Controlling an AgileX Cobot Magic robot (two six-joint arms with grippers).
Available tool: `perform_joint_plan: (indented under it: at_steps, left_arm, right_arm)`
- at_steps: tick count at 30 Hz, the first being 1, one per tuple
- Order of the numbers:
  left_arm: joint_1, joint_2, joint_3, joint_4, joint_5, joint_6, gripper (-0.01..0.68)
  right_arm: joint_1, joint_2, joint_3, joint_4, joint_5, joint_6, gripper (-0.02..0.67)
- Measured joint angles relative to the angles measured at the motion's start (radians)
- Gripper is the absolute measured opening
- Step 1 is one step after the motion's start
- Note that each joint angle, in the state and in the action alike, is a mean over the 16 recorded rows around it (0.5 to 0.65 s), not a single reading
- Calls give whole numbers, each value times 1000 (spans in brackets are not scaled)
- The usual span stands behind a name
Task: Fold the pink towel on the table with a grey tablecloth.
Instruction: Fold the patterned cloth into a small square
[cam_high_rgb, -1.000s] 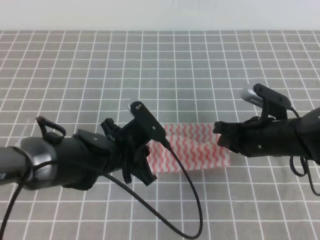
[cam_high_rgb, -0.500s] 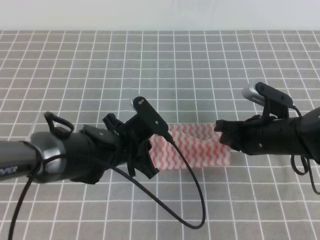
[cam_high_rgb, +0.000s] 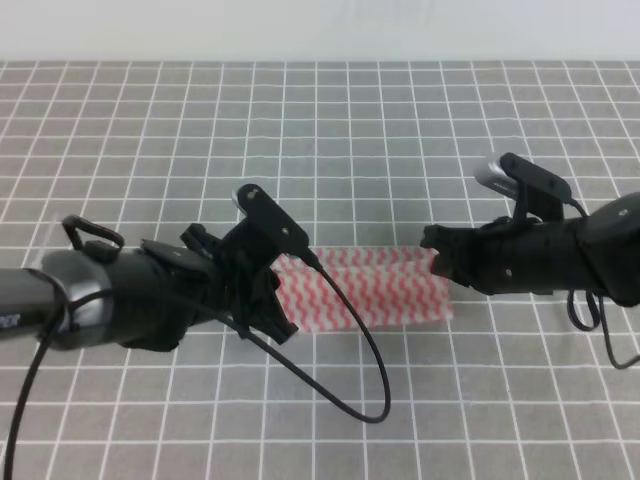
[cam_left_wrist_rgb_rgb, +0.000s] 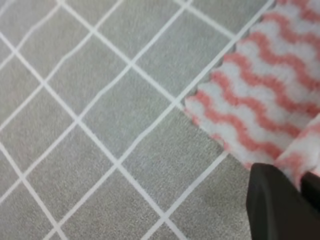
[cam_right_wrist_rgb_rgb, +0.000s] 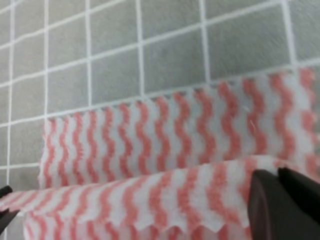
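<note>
A grey cloth-covered surface (cam_high_rgb: 400, 130) ruled with a white grid fills the frame up to a pale strip along the top edge, and the pink-and-white wavy-striped towel (cam_high_rgb: 375, 288) lies at centre as a folded band. The black left gripper (cam_high_rgb: 283, 300) pinches the towel's left end and the black right gripper (cam_high_rgb: 432, 262) its right end, fingers pressed together on the cloth. Against the earlier frame, both grippers sit further left and the band lies flatter.

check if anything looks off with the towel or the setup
Nothing stands out. The pink towel lies partly folded on the grey tablecloth, the left claw and right claw at its ends.
</note>
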Motion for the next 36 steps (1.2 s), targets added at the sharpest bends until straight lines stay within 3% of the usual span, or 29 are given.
perform_joint_plan:
  at_steps: [36]
  left_arm:
    - [24, 58, -67, -4, 31, 2, -1]
  right_arm:
    - [-4, 66, -60, 6, 4, -20, -15]
